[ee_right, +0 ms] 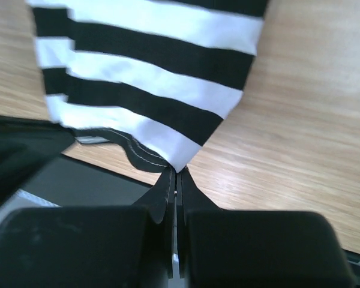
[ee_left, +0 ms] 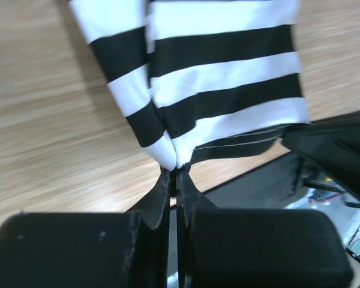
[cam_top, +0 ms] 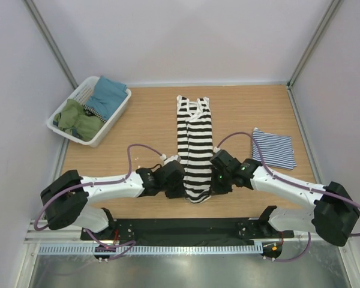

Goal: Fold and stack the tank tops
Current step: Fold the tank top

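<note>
A tank top with broad black-and-white stripes (cam_top: 195,144) lies as a long narrow strip down the middle of the table, its straps at the far end. My left gripper (cam_top: 179,187) is shut on its near left hem corner (ee_left: 171,157). My right gripper (cam_top: 211,185) is shut on the near right hem corner (ee_right: 179,161). Both corners are pinched right at the fingertips. A second tank top with thin navy-and-white stripes (cam_top: 273,149) lies folded on the right side of the table.
A white slatted basket (cam_top: 58,114) at the back left holds green, blue and striped cloth. The table's near edge and a black base plate (cam_top: 186,229) sit just on the near side of the grippers. Grey walls enclose the table on three sides.
</note>
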Robot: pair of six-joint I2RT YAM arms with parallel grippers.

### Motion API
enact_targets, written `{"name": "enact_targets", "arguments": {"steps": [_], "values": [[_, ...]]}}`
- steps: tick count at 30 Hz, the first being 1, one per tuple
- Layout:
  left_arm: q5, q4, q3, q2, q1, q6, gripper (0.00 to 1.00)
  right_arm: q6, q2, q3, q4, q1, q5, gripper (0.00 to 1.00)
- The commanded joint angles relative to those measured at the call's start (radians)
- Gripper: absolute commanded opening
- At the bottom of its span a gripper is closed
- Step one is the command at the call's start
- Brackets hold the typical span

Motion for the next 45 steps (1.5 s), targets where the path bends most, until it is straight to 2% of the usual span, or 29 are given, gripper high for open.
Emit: {"name": "enact_targets", "arguments": {"steps": [1, 8, 14, 22, 31, 45], "values": [[-0.055, -0.057, 0.14, 0.003, 0.023, 0.078, 0.0, -0.058, -0.013, 0.124, -0.084, -0.006, 0.128, 0.01], [-0.052, -0.095, 0.248, 0.015, 0.135, 0.157, 0.0, -0.134, 0.03, 0.239, -0.092, -0.083, 0.179, 0.01], [-0.052, -0.1, 0.355, 0.063, 0.248, 0.213, 0.0, -0.219, 0.113, 0.361, -0.063, -0.202, 0.175, 0.01], [-0.065, -0.063, 0.493, 0.208, 0.337, 0.255, 0.0, -0.281, 0.258, 0.526, -0.011, -0.339, 0.147, 0.01], [-0.068, -0.041, 0.61, 0.301, 0.426, 0.276, 0.0, -0.312, 0.429, 0.692, -0.006, -0.387, 0.133, 0.01], [-0.041, -0.071, 0.803, 0.443, 0.486, 0.307, 0.0, -0.33, 0.623, 0.921, -0.046, -0.443, 0.136, 0.01]]}}
